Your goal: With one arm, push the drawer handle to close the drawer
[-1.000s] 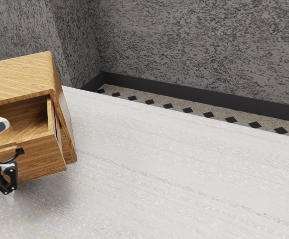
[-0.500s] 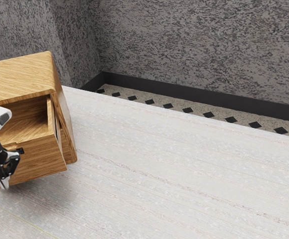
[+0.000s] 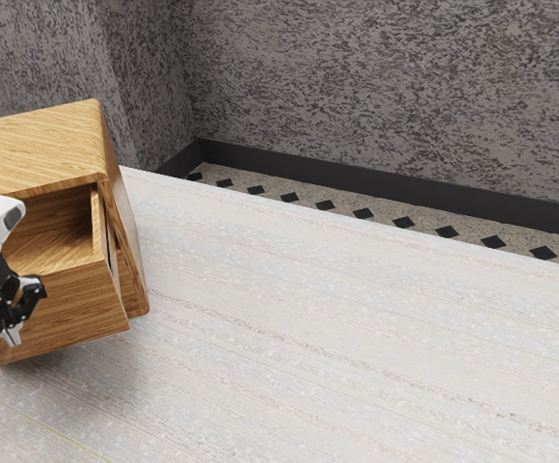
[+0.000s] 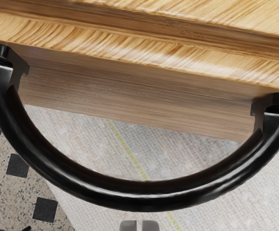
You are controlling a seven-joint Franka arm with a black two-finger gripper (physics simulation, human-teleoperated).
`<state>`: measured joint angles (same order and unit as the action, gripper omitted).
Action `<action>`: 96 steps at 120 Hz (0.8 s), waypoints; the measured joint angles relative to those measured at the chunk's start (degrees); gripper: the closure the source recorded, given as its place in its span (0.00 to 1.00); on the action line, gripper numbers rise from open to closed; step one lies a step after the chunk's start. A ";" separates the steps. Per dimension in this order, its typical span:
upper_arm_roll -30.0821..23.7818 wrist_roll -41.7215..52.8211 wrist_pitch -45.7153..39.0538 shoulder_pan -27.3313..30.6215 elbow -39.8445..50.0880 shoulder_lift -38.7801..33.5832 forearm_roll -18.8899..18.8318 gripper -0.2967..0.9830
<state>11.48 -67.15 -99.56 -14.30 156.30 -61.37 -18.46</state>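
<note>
My gripper is in front of the wooden drawer's front, at the exterior view's left edge, with its fingertips together and nothing between them. The drawer stands pulled out of the cabinet, its inside showing. In the wrist view the curved black handle arcs out from the drawer front, and the closed gripper is just outside the middle of its bow. Whether they touch cannot be told. My hand hides much of the handle in the exterior view.
The pale surface stretches from the cabinet toward the exterior view's right. Behind it are a strip of patterned floor, a dark skirting and a grey mottled wall.
The gripper's fingers have come together from apart. My hand has risen slightly and tilted in front of the drawer. Drawer and cabinet look unmoved.
</note>
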 joint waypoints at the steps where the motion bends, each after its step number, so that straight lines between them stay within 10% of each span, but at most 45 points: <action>1: 0.09 -0.02 -0.08 0.00 0.00 0.03 -0.10 0.85; 96: 5.00 0.13 -4.51 1.74 -0.88 2.60 -6.70 0.85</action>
<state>16.48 -67.01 -104.08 -12.56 155.42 -58.77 -25.16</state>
